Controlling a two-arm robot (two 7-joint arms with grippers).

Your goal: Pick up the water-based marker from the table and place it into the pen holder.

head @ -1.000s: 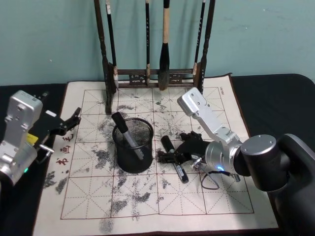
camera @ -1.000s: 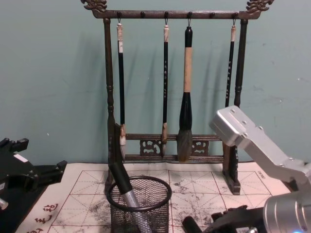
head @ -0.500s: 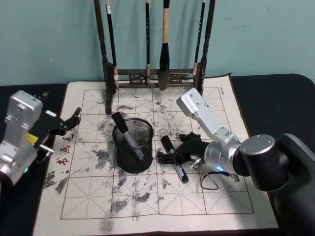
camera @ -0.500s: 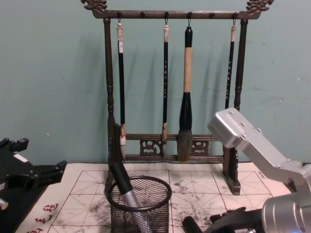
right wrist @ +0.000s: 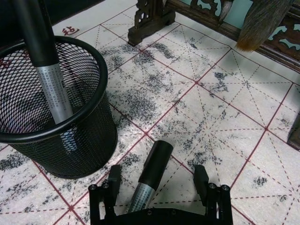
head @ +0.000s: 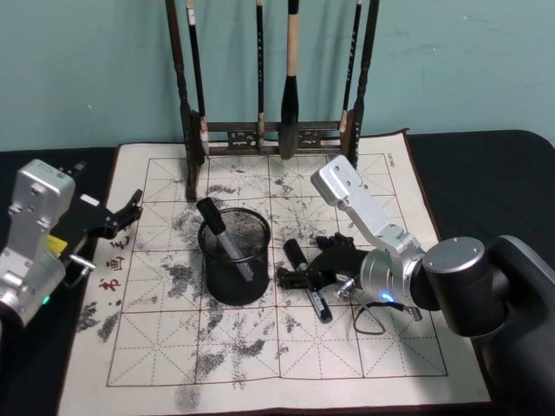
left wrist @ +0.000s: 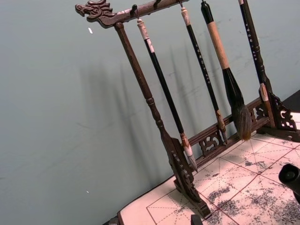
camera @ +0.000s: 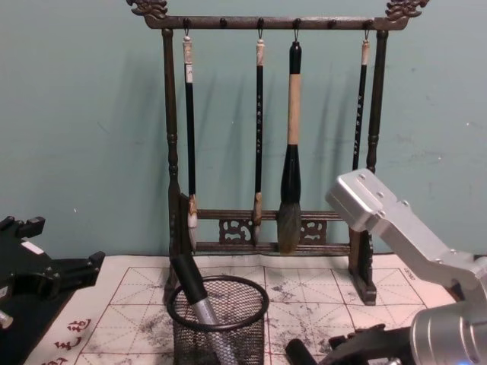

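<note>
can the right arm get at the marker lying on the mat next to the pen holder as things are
Probably yes. The right gripper sits low over the marker, its fingers open on either side of the barrel with nothing between. The pen holder stands apart to one side.

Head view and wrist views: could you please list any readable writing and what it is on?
Red characters on the mat, left edge: too blurred to read.
Print on the marker in the pen holder, pen holder: too small to read.
Print on the marker lying on the mat: too small.
Marks on the brush handles: too small.
</note>
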